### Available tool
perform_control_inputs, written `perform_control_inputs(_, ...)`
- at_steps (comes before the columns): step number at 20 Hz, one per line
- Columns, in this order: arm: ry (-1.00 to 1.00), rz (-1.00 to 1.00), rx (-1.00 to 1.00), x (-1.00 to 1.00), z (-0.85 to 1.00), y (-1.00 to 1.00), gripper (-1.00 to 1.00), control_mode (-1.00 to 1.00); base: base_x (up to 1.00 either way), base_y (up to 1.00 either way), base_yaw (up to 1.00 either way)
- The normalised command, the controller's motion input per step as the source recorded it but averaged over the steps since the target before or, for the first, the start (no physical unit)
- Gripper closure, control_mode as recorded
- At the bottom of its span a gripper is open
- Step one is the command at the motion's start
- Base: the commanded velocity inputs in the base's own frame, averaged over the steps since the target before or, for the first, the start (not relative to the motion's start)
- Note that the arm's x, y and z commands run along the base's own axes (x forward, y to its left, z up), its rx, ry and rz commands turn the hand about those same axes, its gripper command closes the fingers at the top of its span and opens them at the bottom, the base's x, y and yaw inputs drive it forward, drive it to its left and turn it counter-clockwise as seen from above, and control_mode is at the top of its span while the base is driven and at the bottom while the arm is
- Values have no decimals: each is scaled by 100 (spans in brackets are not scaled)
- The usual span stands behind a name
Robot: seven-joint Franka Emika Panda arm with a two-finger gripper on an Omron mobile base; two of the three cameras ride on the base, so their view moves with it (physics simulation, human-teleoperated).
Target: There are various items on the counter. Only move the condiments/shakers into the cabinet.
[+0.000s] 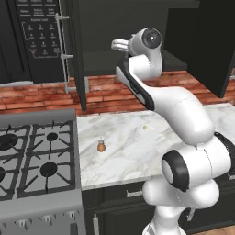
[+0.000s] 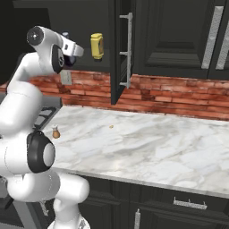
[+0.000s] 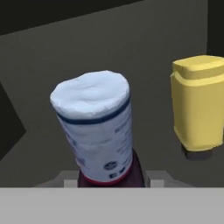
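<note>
Placement of the second condiment in the open cabinet (image 2: 80,18). The arm reaches up into the dark wall cabinet above the counter (image 2: 147,143). In the hand view the gripper (image 3: 107,177) has its fingers drawn narrow around the lower body of the sauce bottle (image 3: 98,131), whose pale, rounded end points up in the picture, its top face turned toward the camera; the bottle leans slightly in that view, though the camera's own roll may account for this. The yellow squeeze bottle (image 3: 197,103) already stands on the cabinet shelf, just beside the held bottle and apart from it. The small orange-brown shaker (image 1: 101,146) is on the marble near the stove (image 1: 32,156), with a tiny orange speck (image 1: 144,127) further along the worktop.

To do this step well, the bottle should be brought level and lowered until its base meets the shelf before the fingers part, keeping the gap to the yellow bottle so neither is knocked over. The hand should then draw straight back, clear of the cabinet door (image 2: 117,53). The shaker is judged the remaining item to move.
</note>
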Motion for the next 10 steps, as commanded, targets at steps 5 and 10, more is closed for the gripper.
perform_control_inputs(5, 1, -3, -6, 78, -2, 16, 100, -100, 0, 0, 0)
perform_control_inputs(10, 2, 0, -3, 52, -19, 0, 100, -100, 0, 0, 0)
